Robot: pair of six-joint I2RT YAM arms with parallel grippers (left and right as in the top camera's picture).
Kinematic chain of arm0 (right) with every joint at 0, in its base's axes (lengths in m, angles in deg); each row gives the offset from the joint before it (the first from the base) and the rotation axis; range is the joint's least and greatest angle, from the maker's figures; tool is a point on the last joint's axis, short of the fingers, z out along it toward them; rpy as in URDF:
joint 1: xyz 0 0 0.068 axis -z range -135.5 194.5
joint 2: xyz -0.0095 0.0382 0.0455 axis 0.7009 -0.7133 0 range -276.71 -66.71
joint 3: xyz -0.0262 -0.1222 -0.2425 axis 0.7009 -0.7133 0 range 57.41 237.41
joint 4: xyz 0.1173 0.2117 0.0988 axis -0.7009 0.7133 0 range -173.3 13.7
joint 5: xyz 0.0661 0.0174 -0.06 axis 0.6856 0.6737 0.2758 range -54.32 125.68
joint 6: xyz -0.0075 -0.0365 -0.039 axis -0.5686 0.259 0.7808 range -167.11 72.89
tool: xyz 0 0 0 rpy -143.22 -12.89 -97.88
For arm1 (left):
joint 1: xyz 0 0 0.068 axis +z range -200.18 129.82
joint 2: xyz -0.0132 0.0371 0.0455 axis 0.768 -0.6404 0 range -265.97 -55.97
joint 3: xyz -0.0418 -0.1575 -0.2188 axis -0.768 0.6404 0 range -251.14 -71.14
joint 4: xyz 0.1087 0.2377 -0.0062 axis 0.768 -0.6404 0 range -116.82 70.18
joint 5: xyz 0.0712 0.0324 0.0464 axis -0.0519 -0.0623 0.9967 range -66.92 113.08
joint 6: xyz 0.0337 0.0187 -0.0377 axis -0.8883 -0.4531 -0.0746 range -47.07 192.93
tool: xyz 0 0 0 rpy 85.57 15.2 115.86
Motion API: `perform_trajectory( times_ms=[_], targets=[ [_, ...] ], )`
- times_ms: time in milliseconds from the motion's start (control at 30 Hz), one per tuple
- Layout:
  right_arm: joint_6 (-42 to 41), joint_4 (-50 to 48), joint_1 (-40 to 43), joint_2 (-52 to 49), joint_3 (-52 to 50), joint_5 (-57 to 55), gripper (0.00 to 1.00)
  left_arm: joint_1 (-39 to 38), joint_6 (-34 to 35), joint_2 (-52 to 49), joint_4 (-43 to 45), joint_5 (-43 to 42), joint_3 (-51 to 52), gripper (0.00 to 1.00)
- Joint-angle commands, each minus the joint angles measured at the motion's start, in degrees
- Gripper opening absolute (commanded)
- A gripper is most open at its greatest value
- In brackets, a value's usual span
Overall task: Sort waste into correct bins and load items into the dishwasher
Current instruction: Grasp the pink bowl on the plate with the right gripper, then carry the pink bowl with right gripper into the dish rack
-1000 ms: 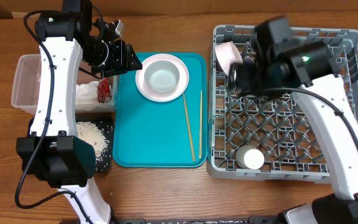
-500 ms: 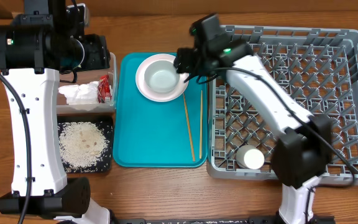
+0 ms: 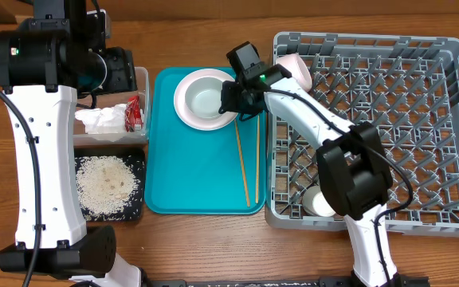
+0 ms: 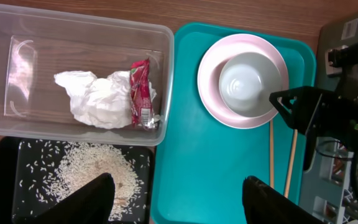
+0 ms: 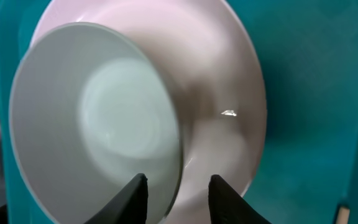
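the right end effector (image 5: 179,186) sits low over the teal serving tray (image 3: 202,183), its two fingers (image 5: 135,196) a little apart with the near rim of the white bowl (image 5: 98,124) between them; whether they already pinch that rim cannot be told. the bowl rests in the pale pink plate (image 5: 229,81), which lies at the far end of the teal tray. two thin wooden chopsticks (image 3: 247,159) lie side by side along the tray's right edge, just beside the plate. the left end effector (image 4: 178,180) hangs well above the worktop (image 3: 213,247), fingers spread wide with nothing between them (its camera looks straight down on the bins and the tray). the clear plastic tub (image 4: 166,74) stands just left of the teal tray and holds the crumpled white napkin (image 4: 95,99) with the red snack wrapper (image 4: 140,93) against its right side. the black tray (image 4: 5,186) sits just in front of the tub, with loose white rice (image 4: 86,171) scattered in it. the grey dish rack (image 3: 453,119) stands to the right of the teal tray; a pale bowl (image 3: 293,70) leans in its far left corner, and a small white cup (image 3: 313,203) shows near its front left corner, partly hidden by the right arm.
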Motion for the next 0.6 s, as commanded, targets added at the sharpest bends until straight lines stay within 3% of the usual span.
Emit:
perform_trajectory(
  times_ms=[0, 100, 167, 400, 467, 567],
  targets=[
    [-0.33, -0.72, -0.09, -1.84, 0.46, -1.42, 0.29, -0.02, 0.44, -0.22, -0.13, 0.79, -0.02, 0.68],
    [-0.33, -0.68, -0.09, -1.99, 0.5, -1.64, 0.18, -0.02, 0.44, -0.24, -0.24, 0.79, 0.0, 0.68],
    [-0.33, 0.09, 0.09, -0.98, 1.42, -2.1, 0.04, -0.02, 0.44, -0.24, -0.2, 0.81, 0.0, 0.68],
    [3.1, 14.01, 2.25, 7.63, 11.87, -7.72, 0.04, -0.02, 0.42, -0.24, -0.13, 0.81, 0.0, 0.68],
    [3.15, 21.66, 2.54, 11.45, 15.96, -13.64, 0.04, -0.02, 0.39, -0.24, -0.2, 0.81, 0.0, 0.68],
    [-0.83, 36.28, 3.48, 20.09, 18.23, -31.8, 0.04, -0.04, 0.44, -0.24, -0.35, 0.72, 0.0, 0.68]
  ],
)
